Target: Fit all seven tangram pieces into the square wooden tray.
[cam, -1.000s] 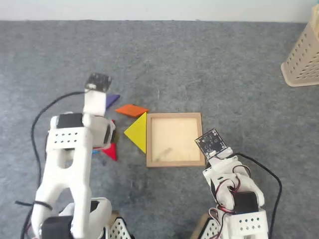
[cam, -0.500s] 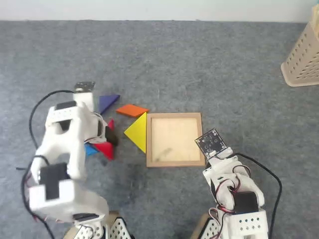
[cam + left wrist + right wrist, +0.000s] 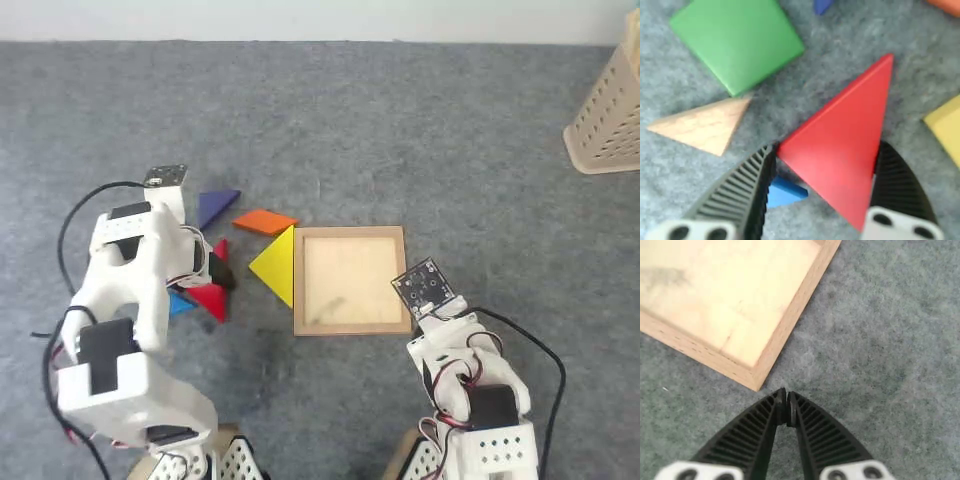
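A: High view first?
B: Yep. Got square wooden tray (image 3: pixel 350 233) mid-worktop (image 3: pixel 420 130), on grey felt. See yellow triangle (image 3: pixel 277 265) right beside its L rim, orange parallelogram (image 3: pixel 265 221) just past the tip, purple triangle (image 3: pixel 215 205) near that. See L arm bent over the cluster, w/ red triangle (image 3: pixel 212 298) and blue piece (image 3: pixel 180 303) poking out beside it. Also cream perforated basket (image 3: pixel 607 110) at far R edge.
A: L wrist view?
B: See left claw (image 3: pixel 827 150) grasping red triangle, one finger each side. Got blue piece partly under it; wooden triangle (image 3: pixel 702 125) and green square (image 3: pixel 737 42) nearby on felt, touching each other.
A: R wrist view?
B: See right claw (image 3: pixel 787 407) clenched, tips touching, over felt just off a tray corner.
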You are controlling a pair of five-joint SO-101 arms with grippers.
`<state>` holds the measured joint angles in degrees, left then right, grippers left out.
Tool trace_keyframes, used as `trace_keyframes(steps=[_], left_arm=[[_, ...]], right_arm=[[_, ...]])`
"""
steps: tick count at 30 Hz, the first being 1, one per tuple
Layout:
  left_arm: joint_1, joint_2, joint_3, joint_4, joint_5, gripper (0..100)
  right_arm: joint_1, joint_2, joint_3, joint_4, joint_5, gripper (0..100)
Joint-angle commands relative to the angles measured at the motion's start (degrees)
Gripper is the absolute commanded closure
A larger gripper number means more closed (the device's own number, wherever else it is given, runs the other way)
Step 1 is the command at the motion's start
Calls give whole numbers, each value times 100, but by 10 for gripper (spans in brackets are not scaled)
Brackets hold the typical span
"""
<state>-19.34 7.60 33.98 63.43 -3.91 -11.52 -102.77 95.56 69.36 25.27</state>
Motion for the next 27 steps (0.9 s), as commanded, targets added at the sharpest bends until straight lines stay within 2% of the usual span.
trace_keyframes(steps=[1, 16, 22, 27], left_arm=[[-44, 26, -268, -202, -97, 706], [633, -53, -163, -273, -88, 784], [615, -149, -637, 229, -114, 785], [677, -1073, -743, 659, -114, 785]], right_arm=[[-13, -127, 88, 40, 62, 991], [-13, -127, 88, 40, 62, 991], [-13, -127, 88, 40, 62, 991], [-13, -127, 88, 40, 62, 991]])
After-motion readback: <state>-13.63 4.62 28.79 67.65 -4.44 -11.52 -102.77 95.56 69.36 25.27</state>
